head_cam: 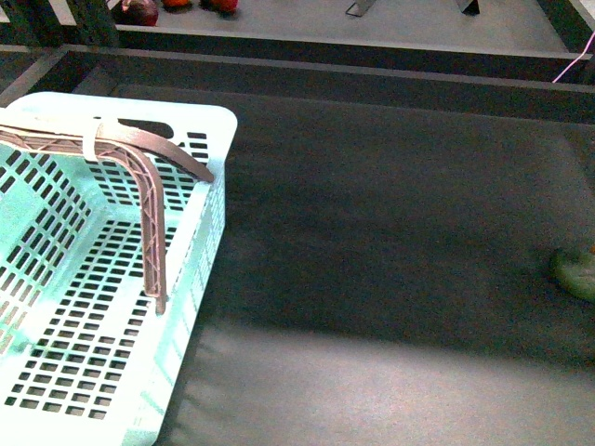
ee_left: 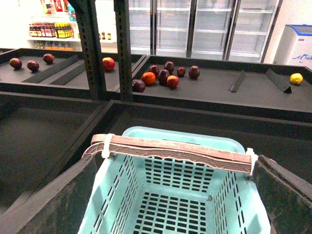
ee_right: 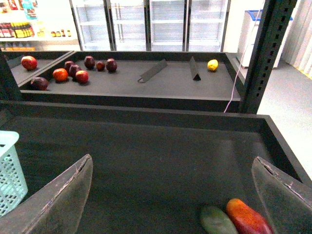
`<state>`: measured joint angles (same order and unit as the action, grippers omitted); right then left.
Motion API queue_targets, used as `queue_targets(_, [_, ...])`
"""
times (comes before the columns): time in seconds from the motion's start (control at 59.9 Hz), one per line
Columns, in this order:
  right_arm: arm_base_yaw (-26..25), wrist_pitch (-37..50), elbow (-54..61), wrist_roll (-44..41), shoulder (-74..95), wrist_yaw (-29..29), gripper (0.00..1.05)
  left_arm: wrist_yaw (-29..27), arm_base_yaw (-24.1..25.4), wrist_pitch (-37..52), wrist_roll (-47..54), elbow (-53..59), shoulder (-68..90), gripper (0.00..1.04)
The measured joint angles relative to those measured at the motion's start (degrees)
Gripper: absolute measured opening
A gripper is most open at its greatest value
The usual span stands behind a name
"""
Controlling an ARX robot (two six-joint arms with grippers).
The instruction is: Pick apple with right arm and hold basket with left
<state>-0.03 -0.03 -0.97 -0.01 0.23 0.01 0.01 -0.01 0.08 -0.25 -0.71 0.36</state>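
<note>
The mint-turquoise basket (head_cam: 200,125) stands at the left of the dark shelf, its brown ribbed handle (head_cam: 153,200) raised. In the left wrist view the basket (ee_left: 180,139) is right below my left gripper (ee_left: 175,158). That gripper is open, with the handle (ee_left: 175,150) lying across the gap between its fingers, not gripped. My right gripper (ee_right: 170,158) is open and empty above the shelf. The apple (ee_right: 248,218), red with a yellow-orange patch, lies low between its fingers, close to one finger (ee_right: 285,195). Neither gripper shows in the front view.
A dull green lump (ee_right: 217,222) touches the apple and also shows at the right edge of the front view (head_cam: 576,271). Several dark red fruits (ee_left: 163,75) and a yellow one (ee_right: 212,65) lie on the far shelf behind a raised edge (head_cam: 372,74).
</note>
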Motion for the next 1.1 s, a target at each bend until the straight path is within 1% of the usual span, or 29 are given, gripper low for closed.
queue_targets(0.835, [0.00, 0.00, 0.00, 0.00, 0.00, 0.00, 0.96, 0.00, 0.00, 0.00, 0.02, 0.00, 0.00, 0.98])
queue_targets(0.852, [0.00, 0.00, 0.00, 0.00, 0.00, 0.00, 0.96, -0.33, -0.17, -0.37, -0.04, -0.13, 0.20, 0.98])
queue_targets(0.902, [0.00, 0.00, 0.00, 0.00, 0.02, 0.02, 0.96, -8.96, -2.19, -9.79, -1.86, -3.61, 4.48, 0.98])
queue_targets(0.918, [0.00, 0.00, 0.00, 0.00, 0.00, 0.07, 0.96, -10.69, -2.32, -12.96, -2.58, -4.85, 6.62, 0.98])
queue_targets(0.935, [0.00, 0.00, 0.00, 0.00, 0.00, 0.04, 0.96, -11.23, -1.97, -15.47, -2.95, -5.77, 8.33, 0.98])
queue_targets(1.002, [0.00, 0.00, 0.00, 0.00, 0.00, 0.04, 0.96, -9.40, -0.11, -19.45, -5.07, -6.60, 11.56, 0.98])
queue_targets(1.102, [0.00, 0.00, 0.00, -0.02, 0.00, 0.00, 0.96, -4.35, 1.20, -17.68, -8.57, -7.56, 14.82, 0.98])
